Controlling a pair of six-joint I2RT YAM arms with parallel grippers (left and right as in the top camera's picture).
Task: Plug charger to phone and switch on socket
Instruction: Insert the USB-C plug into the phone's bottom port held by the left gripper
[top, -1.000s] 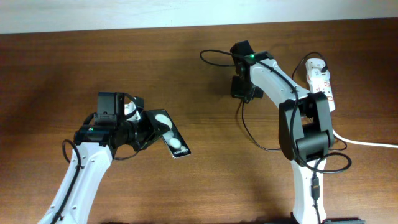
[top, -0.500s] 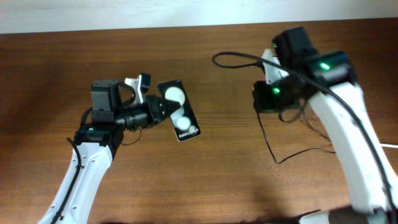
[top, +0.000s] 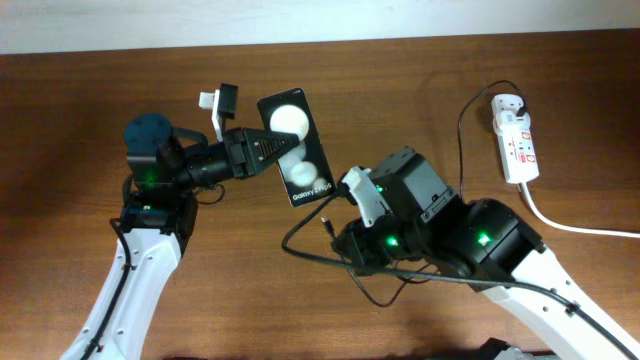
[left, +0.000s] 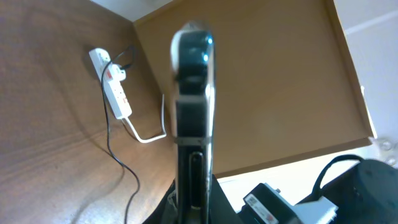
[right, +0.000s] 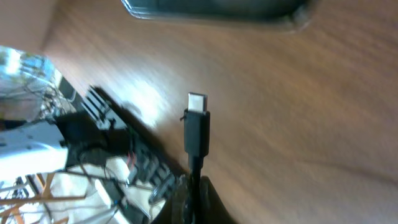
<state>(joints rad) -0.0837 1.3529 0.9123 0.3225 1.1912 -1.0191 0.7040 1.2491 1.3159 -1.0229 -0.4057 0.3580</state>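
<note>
My left gripper (top: 262, 152) is shut on the phone (top: 296, 148) and holds it raised above the table, glossy face up, text end toward the right arm. In the left wrist view the phone (left: 193, 106) stands edge-on between the fingers (left: 194, 194). My right gripper (top: 343, 238) is shut on the charger cable just behind its connector tip (top: 328, 222). In the right wrist view the tip (right: 197, 121) points at the phone's end edge (right: 217, 9), with a gap between them. The socket (top: 517, 148) lies at the far right with the black plug (top: 524, 104) in it.
The socket's thick white cord (top: 580, 226) runs off the right edge. The charger cable (top: 461, 125) loops from the plug across the table under the right arm. The socket (left: 112, 87) and cable (left: 115, 149) also show in the left wrist view.
The left arm has lifted the phone up and to the right. The right arm has swung from beside the socket to the table's middle, bringing the cable tip close below the phone.
</note>
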